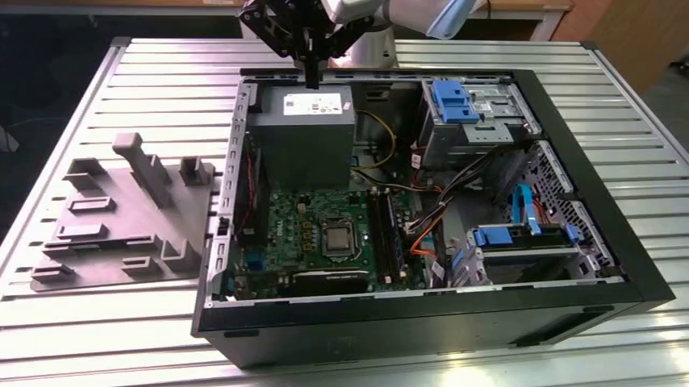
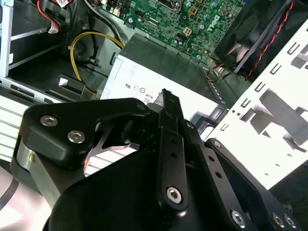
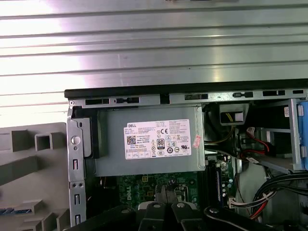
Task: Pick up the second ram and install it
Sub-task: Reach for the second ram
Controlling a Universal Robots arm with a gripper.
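1. The gripper [image 1: 312, 79] hung over the far end of the power supply [image 1: 306, 129], above the open computer case [image 1: 431, 322]. Its fingers were pressed together, and both wrist views showed nothing between them.
2. The second ram was probably the blue-green strip [image 3: 12, 210] sitting in the grey fixture [image 3: 29, 163]. The fixture stood outside the case, well apart from the gripper. Most of the strip was cut off at the picture's edge, so this naming is a judgement.
3. The visible stretch ran parallel to the long edge of the power supply's label, so its long axis lay across the case. I could not tell whether it lay flat or on edge, or which end faced which way.
4. The memory slots [image 1: 385, 226] ran at about a right angle to that strip, just beside the processor [image 1: 340, 239].
5. Risks, as judged:
   - Closed fingers would strike the stick rather than straddle it.
   - A grip off the stick's middle could tilt it in its pocket or let it slip.
   - If the stick were turned short of the slots' line, it would meet them skewed and jam.
   - The loose cables [image 1: 422, 242] near the slots could snag it.
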